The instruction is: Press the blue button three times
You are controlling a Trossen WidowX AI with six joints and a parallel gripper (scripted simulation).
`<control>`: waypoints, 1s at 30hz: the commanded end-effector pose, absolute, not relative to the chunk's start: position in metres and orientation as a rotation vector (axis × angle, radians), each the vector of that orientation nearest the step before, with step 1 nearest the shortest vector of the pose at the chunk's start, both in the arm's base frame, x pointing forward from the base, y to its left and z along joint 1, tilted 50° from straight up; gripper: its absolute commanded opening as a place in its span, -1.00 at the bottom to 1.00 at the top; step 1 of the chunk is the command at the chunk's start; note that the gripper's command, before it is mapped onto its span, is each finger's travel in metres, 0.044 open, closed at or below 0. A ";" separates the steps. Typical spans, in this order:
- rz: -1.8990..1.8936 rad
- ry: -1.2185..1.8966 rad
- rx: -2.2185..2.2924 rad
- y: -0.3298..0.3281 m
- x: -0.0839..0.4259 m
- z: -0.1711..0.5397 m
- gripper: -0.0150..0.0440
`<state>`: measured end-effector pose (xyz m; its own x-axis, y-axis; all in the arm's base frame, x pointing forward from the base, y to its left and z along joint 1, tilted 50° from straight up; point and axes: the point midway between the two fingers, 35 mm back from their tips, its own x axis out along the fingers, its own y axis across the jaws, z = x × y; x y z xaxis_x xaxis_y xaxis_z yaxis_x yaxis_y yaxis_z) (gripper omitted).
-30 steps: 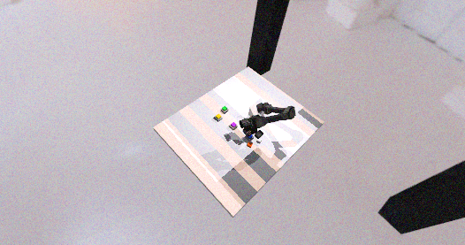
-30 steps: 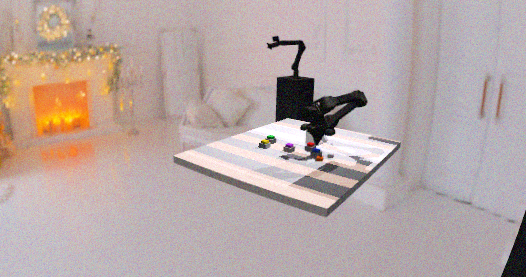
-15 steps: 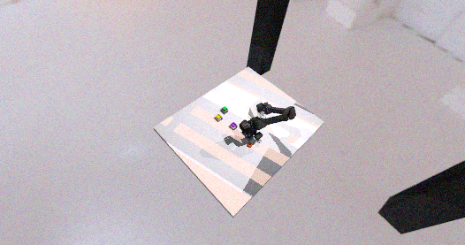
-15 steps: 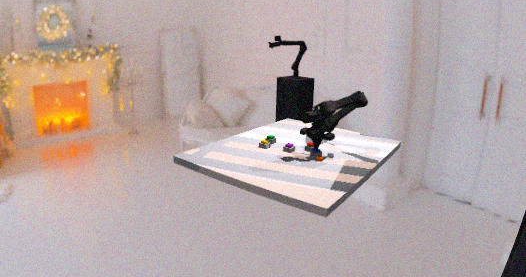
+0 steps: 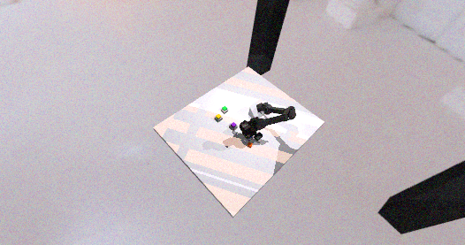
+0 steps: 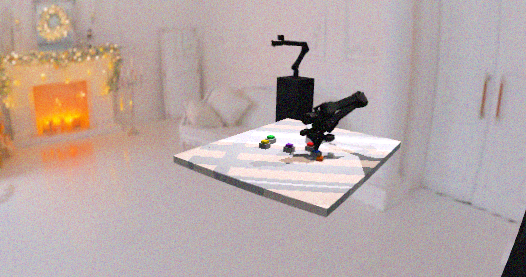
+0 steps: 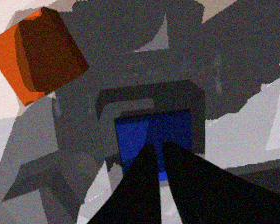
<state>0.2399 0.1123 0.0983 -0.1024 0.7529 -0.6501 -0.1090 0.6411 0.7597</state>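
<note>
- Top view: the black arm (image 5: pixel 274 116) reaches from the far right part of the striped table top (image 5: pixel 230 182) toward its middle, and the gripper (image 5: pixel 253 135) points down just right of the purple button (image 5: pixel 233 125)
- The blue button cannot be seen here, because the wrist and gripper cover it; an orange block (image 5: pixel 249 145) shows just at the gripper's near edge
- A green button (image 5: pixel 224 109) and a yellow button (image 5: pixel 218 117) stand close together, well apart from the gripper on the left, with the purple one between them and the arm
- A tall black post (image 5: pixel 268 25) rises beyond the far corner of the table
- Exterior view: the arm (image 6: pixel 335 111) bends down over the table (image 6: pixel 280 181), its gripper (image 6: pixel 315 148) low over a dark blue spot that is probably the blue button (image 6: pixel 316 153), though it is too small to be sure
- A red button (image 6: pixel 310 144) sits just behind the gripper, the orange block (image 6: pixel 320 157) just in front, and the purple button (image 6: pixel 288 146) to the left; green (image 6: pixel 271 138) and yellow (image 6: pixel 264 143) lie further left
- Wrist view: the two black fingers are drawn almost together with only a thin slit between them and nothing clamped; their tips lie over the lower edge of the blue button (image 7: pixel 134 139), which sits in a dark grey housing (image 7: pixel 191 99)
- Whether the tips touch the cap cannot be told
- The orange block (image 7: pixel 40 52) stands near the housing's upper left corner, apart from the fingers
</note>
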 end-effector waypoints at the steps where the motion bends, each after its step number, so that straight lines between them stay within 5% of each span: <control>1: 0.794 1.510 0.568 0.113 0.240 0.099 -0.42; 30: 0.793 1.510 0.567 0.107 0.241 0.103 -0.42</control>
